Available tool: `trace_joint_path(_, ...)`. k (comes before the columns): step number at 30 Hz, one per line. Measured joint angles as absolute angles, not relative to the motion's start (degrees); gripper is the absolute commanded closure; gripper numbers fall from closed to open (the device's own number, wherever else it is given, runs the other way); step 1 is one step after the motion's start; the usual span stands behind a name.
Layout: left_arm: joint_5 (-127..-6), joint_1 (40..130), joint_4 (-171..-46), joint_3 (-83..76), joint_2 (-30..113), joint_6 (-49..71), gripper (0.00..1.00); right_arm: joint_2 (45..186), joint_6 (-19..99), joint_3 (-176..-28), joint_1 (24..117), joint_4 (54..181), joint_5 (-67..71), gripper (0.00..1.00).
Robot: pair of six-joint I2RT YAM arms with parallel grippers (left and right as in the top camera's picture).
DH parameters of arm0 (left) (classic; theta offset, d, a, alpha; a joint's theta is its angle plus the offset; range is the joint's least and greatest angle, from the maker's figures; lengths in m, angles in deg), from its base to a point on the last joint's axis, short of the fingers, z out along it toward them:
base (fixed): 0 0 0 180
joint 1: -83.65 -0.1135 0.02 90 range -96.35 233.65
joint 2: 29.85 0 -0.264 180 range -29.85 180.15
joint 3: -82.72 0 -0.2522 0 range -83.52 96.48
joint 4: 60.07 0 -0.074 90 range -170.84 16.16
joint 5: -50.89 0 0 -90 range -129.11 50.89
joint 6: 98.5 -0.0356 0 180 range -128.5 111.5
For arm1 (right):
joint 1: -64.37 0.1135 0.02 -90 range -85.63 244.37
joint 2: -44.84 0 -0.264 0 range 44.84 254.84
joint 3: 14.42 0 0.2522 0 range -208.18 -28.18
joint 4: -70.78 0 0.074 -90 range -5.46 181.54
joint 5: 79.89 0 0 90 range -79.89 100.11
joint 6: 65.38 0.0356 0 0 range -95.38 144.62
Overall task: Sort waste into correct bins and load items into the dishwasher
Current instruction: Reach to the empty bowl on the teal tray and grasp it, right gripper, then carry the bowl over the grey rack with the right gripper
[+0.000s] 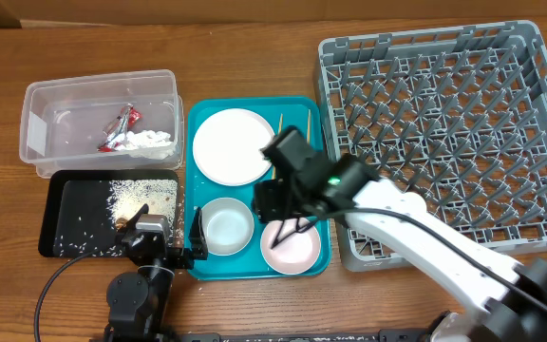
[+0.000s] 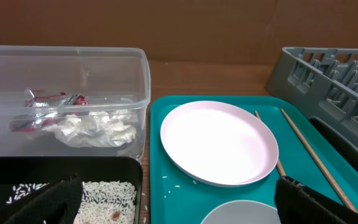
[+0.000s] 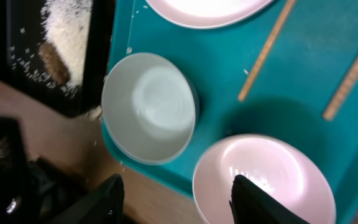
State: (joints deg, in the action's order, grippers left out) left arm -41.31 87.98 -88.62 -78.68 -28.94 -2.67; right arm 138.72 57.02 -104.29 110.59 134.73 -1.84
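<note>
Right gripper hangs, fingers spread, over the teal tray, white bowl and pink bowl just below. Left gripper, spread too, faces the plate. Wrapper sits in the clear tub, rice in the black tray.

Inspector: Colours under your right pincer?
Operator: I see a pale pink bowl beneath it, a white bowl just left, both on a teal tray.
Inspector: Beyond?
Operator: Left, a black tray speckled with white rice; right, a grey peg-grid rack.
</note>
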Motion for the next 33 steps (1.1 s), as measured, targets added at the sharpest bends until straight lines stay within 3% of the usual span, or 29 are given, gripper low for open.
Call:
trace_joint_path(15, -41.31, 87.98, -88.6, -78.68, -28.94, -2.67, 0.0, 153.78, 61.19, -104.29, 112.58, 125.64, -3.34, 0.44)
trace_joint_path(18, -41.31, 87.98, -88.6, -78.68, -28.94, -2.67, 0.0, 155.58, 61.81, -104.29, 112.58, 124.46, -3.26, 0.53)
trace_joint_path(21, -41.31, 87.98, -88.6, -78.68, -28.94, -2.7, 0.0, 157.17, 62.0, -104.29, 112.58, 124.09, -3.67, 0.85)
trace_joint_path(23, -41.31, 87.98, -88.6, -78.68, -28.94, -2.67, 0.0, 157.41, 62.15, -104.29, 112.58, 124.07, -4.04, 0.96)
trace_joint_path(33, -41.31, 87.98, -88.62, -78.68, -28.94, -2.67, 0.0, 156.62, 62.05, -106.02, 110.96, 126.86, -2.86, 0.96)
